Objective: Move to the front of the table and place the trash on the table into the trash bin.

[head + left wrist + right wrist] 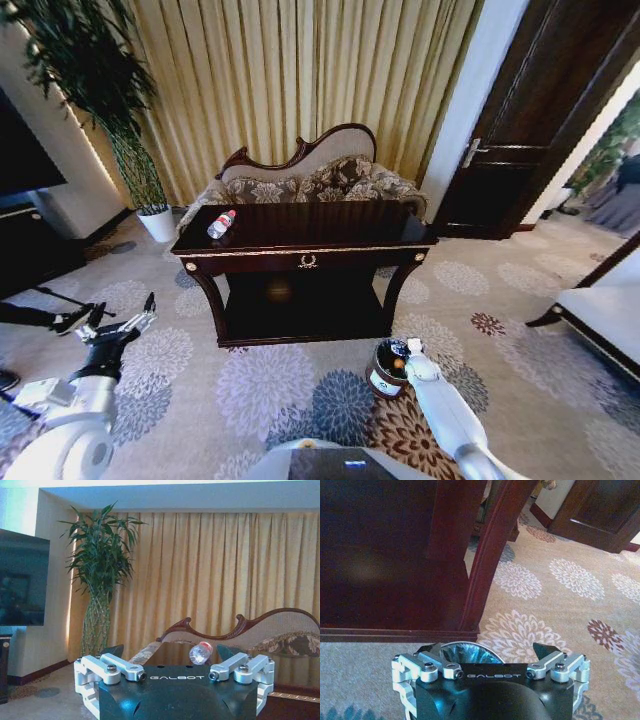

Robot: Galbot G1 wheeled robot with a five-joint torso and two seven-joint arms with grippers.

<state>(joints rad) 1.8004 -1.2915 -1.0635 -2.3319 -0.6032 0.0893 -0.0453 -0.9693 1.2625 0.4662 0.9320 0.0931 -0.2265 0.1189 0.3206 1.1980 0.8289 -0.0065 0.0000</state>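
Observation:
The dark table (300,245) with gold trim stands straight ahead. A clear bottle with a red cap (221,224) lies on its left end; the left wrist view shows that bottle (200,653) beyond the fingers, over the glossy table top (295,672). My left gripper (125,320) hangs open and empty low at the left, off the table's front-left corner. The round brown trash bin (385,372) sits on the carpet by the table's front-right leg. My right gripper (402,352) is open and empty just above its black liner (465,654).
A carved sofa (310,175) stands behind the table, before the curtains. A white plant pot (157,222) is at back left and a dark door (540,120) at back right. Dark furniture stands at the left (30,250) edge and a pale-cushioned seat at the right (600,310). Patterned carpet lies in front.

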